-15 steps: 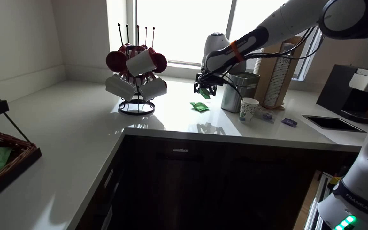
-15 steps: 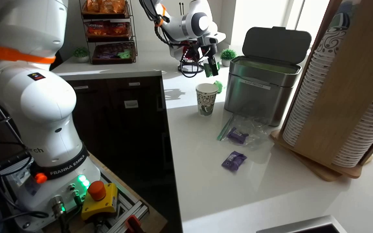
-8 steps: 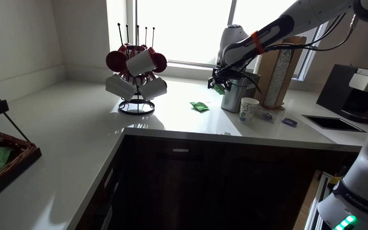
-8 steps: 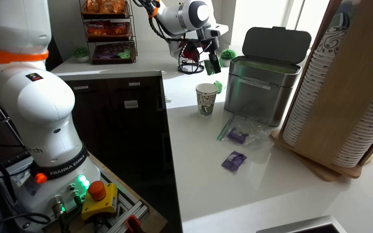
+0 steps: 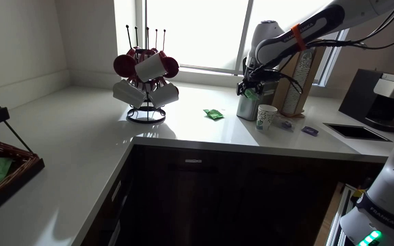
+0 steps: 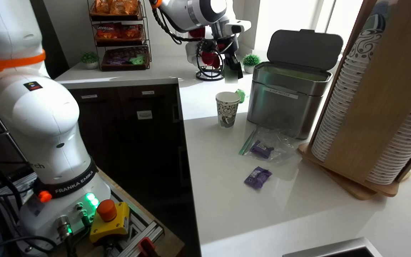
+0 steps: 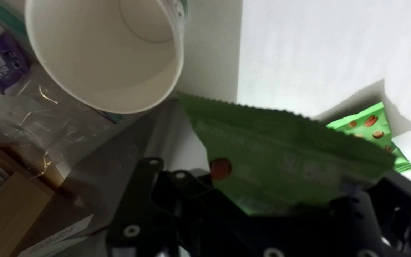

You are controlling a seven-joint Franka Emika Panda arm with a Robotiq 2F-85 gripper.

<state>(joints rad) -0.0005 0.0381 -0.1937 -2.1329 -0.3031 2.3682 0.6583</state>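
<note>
Wrist view: green packet (image 7: 280, 153) gripped between fingers (image 7: 362, 214), held clear of counter (image 7: 298, 53), not yet released; second green packet (image 7: 373, 128) ungripped, below and aside from fingers.

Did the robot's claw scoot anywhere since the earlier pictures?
Yes. In an exterior view, the claw, with its green packet, has moved away from the mug rack and now shows in front of the metal bin.

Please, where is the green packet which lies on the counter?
In an exterior view, the loose green packet lies between the mug rack and the metal bin; in the wrist view it shows at right, partly behind the held green packet.
</note>
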